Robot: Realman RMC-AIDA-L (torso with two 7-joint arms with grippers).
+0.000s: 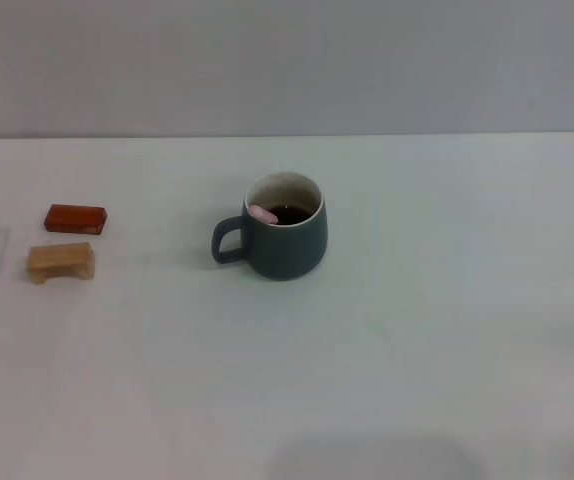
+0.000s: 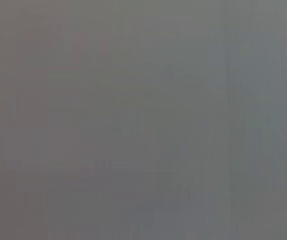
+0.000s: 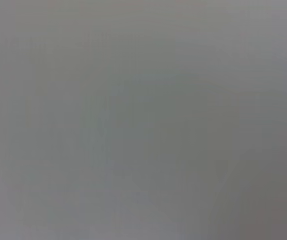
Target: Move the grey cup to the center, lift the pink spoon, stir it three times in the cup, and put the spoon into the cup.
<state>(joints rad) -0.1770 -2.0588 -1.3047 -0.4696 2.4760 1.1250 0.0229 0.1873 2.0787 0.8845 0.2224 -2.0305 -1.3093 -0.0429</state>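
Note:
The grey cup (image 1: pixel 285 238) stands upright near the middle of the white table in the head view, its loop handle pointing left and dark liquid inside. The pink spoon (image 1: pixel 263 213) rests inside the cup, its pale pink end leaning on the left part of the rim. Neither gripper shows in the head view. Both wrist views hold only a flat grey field with no object in them.
A red-brown block (image 1: pixel 75 218) and a tan wooden block (image 1: pixel 61 262) lie at the left side of the table (image 1: pixel 417 330). A grey wall rises behind the table's far edge.

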